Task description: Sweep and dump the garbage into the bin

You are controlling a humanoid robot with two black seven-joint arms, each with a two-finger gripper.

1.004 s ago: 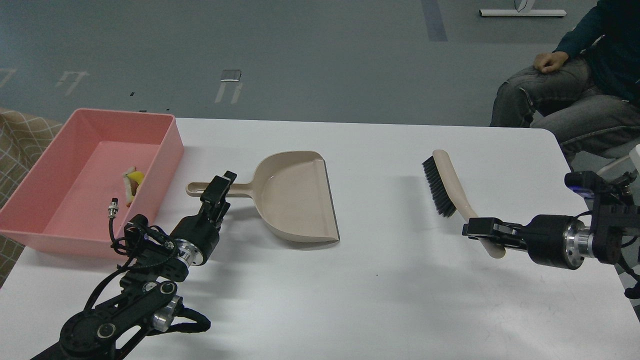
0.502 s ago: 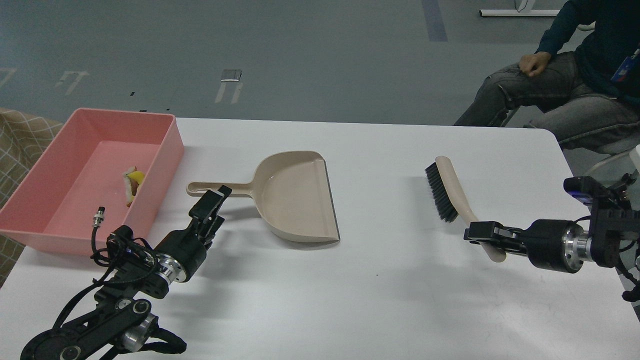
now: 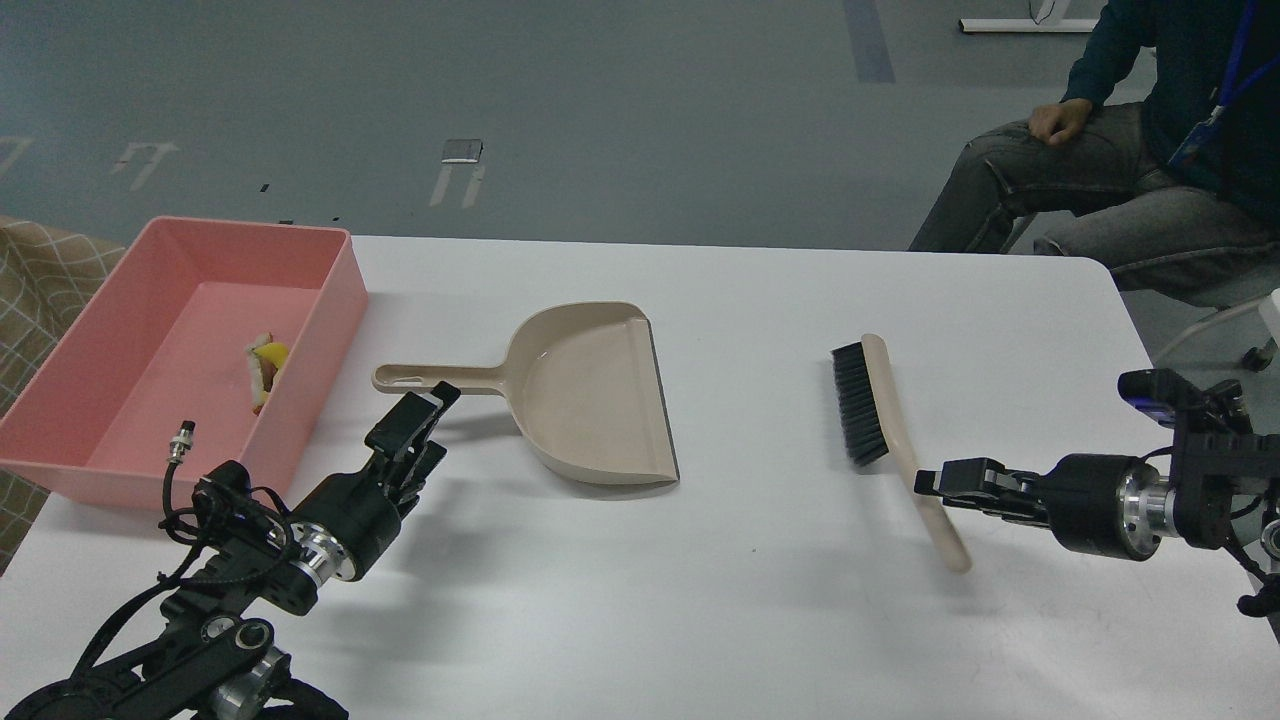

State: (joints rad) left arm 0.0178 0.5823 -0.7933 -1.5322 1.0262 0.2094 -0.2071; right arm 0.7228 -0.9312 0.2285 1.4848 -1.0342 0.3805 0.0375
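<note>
The pink bin (image 3: 320, 300) stands at the table's left edge. The garbage (image 3: 266, 366), a yellow chunk and a white bread slice, lies inside it. The beige dustpan (image 3: 600, 395) lies flat mid-table with its handle (image 3: 420, 378) pointing left. My left gripper (image 3: 418, 430) is open and empty, just below and short of that handle. The brush (image 3: 878, 420) lies on the table at the right, black bristles facing left. My right gripper (image 3: 925, 482) has its fingertips at the brush handle (image 3: 940, 530) with the jaws apart, not clamped on it.
A seated person (image 3: 1120, 190) is past the table's far right corner. A checked cloth (image 3: 40, 290) lies left of the bin. The white table's (image 3: 700, 620) near half lies between my two arms.
My left gripper pulled back toward me, away from the dustpan handle. The brush dropped out of my right gripper, swung and came down on the table. The person shifted in the seat.
</note>
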